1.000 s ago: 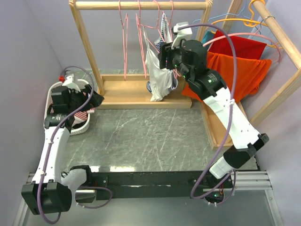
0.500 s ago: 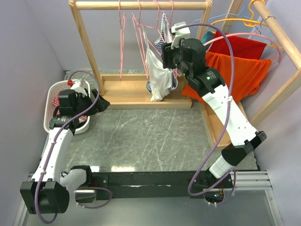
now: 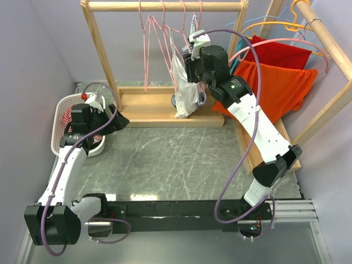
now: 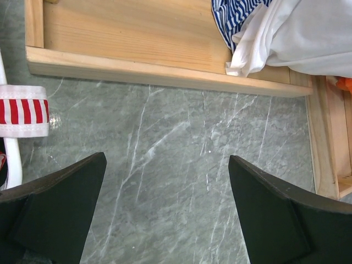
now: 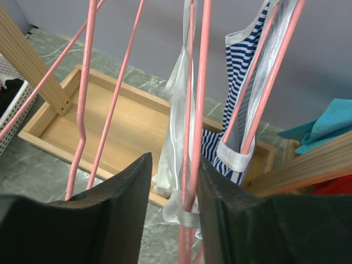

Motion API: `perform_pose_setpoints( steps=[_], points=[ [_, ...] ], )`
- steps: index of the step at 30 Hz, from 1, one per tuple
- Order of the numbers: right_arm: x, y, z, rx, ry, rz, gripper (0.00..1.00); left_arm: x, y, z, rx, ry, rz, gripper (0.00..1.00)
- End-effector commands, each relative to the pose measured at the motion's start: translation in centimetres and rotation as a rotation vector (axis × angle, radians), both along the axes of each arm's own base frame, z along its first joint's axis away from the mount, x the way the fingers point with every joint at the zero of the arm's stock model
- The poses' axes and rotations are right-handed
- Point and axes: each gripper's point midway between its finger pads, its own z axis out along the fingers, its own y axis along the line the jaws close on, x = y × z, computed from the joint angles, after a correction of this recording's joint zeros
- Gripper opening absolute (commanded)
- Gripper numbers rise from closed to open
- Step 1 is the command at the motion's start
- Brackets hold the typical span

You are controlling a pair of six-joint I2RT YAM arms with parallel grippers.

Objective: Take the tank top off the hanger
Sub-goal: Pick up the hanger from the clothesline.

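From the right wrist, the pink hanger (image 5: 202, 82) and white tank top (image 5: 173, 137) pass between the right gripper (image 5: 173, 165) fingers; whether they are pinched cannot be told. The hanger hooks are cut off at 12 o'clock. From the left wrist, the laundry basket (image 4: 12, 165) is clipped at 9 o'clock and the striped garment (image 4: 236, 14) at 12

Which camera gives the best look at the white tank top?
The top external view: the white tank top hangs there nearly whole. The right wrist view shows it up close, partly hidden by the fingers; the left wrist view only its lower end.
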Motion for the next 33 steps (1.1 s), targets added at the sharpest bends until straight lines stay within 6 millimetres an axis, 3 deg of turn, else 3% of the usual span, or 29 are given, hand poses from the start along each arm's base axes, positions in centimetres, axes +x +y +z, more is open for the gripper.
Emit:
perform_pose_setpoints(
  steps=[1,6,11,18,24,33],
  points=[
    [-0.9,-0.4,3.1,0.043,-0.072,0.021,0.34,0.8,-0.3,1.0,-0.008,-0.051,-0.015,0.99],
    [-1.4,-0.6,3.8,0.054,-0.087,0.033,0.10,0.9,-0.4,0.6,-0.009,-0.042,-0.016,0.99],
    [-2.2,-0.9,5.3,0.085,-0.118,0.033,0.07,0.8,-0.4,0.5,-0.011,-0.037,-0.015,0.99],
    [-3.7,-1.6,9.3,0.163,-0.204,0.009,0.02,1.0,-0.3,0.4,-0.009,-0.034,-0.007,0.99],
    [-4.6,-1.9,11.5,0.235,-0.259,-0.021,0.00,1.0,-0.2,0.3,-0.010,-0.024,-0.002,0.99],
    [-5.7,-1.7,10.8,0.268,-0.211,-0.015,0.00,1.0,-0.1,0.4,-0.006,-0.023,0.005,1.00]
  ],
)
